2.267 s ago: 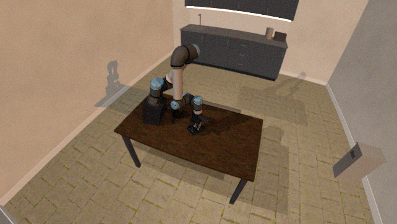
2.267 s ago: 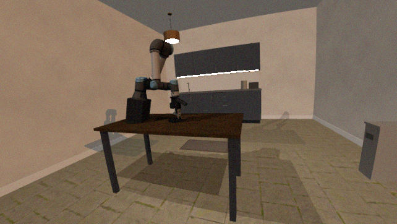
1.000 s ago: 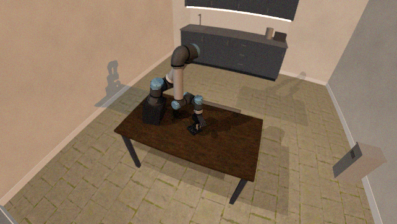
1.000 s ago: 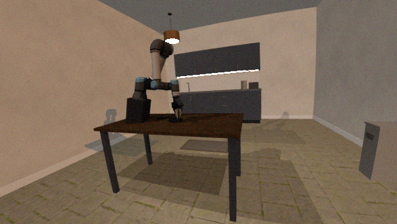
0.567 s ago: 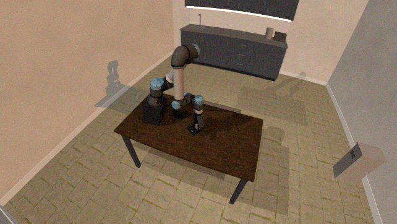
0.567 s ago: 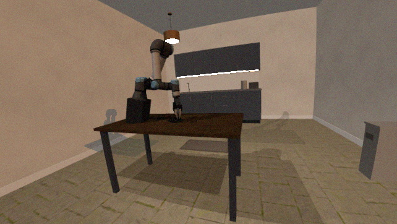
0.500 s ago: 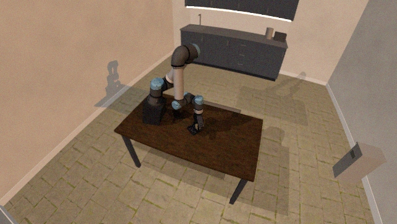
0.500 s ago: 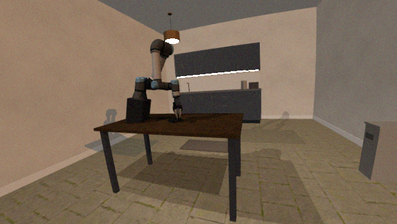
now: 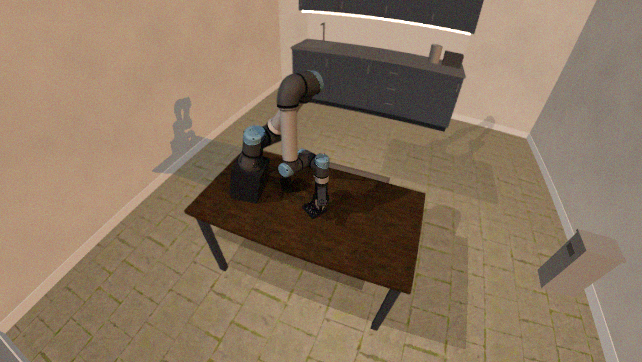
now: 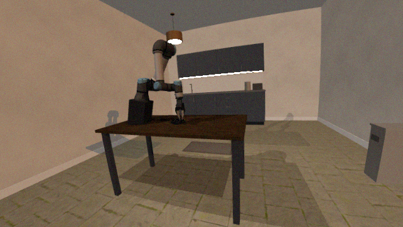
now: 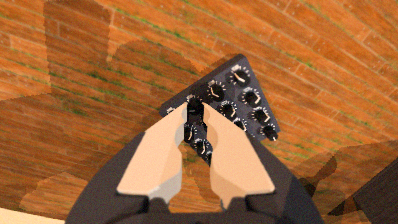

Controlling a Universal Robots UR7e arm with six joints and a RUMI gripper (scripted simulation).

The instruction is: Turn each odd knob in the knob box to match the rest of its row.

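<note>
The knob box [image 11: 227, 103] is a small black panel with rows of black knobs with pale pointers, lying flat on the dark wooden table [image 9: 320, 220]. In the wrist view it sits turned at an angle, and my fingers hide its near part. My gripper [image 11: 194, 104] points straight down onto the box and is shut on one black knob [image 11: 194, 105] at the box's left side. The knobs to the right stand uncovered. In the top and exterior views the box [image 9: 314, 210] [image 10: 177, 122] is small under the gripper [image 9: 320, 204] [image 10: 179, 118], and its marks cannot be read there.
The arm's black base block [image 9: 248, 182] [image 10: 140, 111] stands on the table's back left corner, close to the box. A dark cabinet [image 9: 380, 82] lines the far wall. A grey box [image 9: 580, 260] sits by the right wall.
</note>
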